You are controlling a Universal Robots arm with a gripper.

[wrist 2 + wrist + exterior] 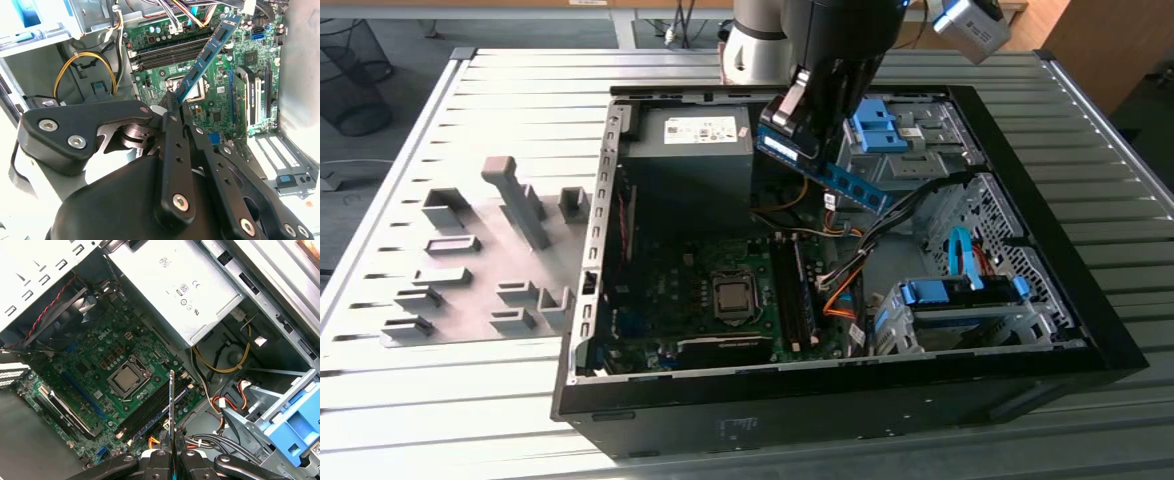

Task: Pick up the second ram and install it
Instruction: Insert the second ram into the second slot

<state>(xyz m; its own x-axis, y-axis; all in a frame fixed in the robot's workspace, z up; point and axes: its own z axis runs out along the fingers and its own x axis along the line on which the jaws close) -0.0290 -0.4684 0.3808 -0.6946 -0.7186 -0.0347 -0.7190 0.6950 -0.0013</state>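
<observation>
Black fingers (175, 107) pinched on the second ram (207, 55), edge-on above the motherboard (90, 365) slots (155, 405)

Bright daylight washes the slatted desk (480, 400) pale; inside the computer case (854, 400) deep shadow pools (beneath the power supply (694, 135)). Wrist views overexpose at case walls.

The computer case (854, 400) lies open on the worktop (507, 400), with the motherboard (707, 300) flat on its floor. The upright blocks (520, 210) stand on the worktop at the exterior view's left of the case. The tool (807, 125) hangs over the case's far part, clamping the second ram (854, 180), which slants above the motherboard toward the exterior view's right.
</observation>
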